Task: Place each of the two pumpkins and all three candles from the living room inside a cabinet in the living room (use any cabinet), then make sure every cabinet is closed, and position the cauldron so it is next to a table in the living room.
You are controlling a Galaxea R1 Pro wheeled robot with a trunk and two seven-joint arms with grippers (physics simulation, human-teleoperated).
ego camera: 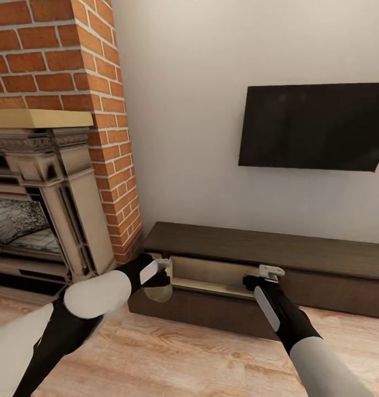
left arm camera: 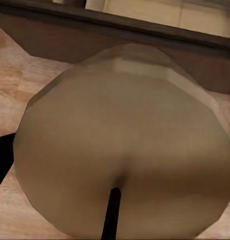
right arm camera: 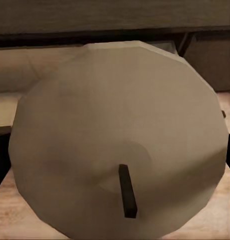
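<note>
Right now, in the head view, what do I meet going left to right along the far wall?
Ornate stone fireplace → red brick chimney column → left gripper holding a tan-olive candle → open pale drawer of the low dark-brown cabinet → right gripper → black wall-mounted television.

Tan candle [left arm camera: 125,150] at open cabinet [ego camera: 255,251] drawer's front, second candle [right arm camera: 120,140] (dark wick) over drawer interior

Head high; wrists close above cabinet [ego camera: 255,259]
</note>
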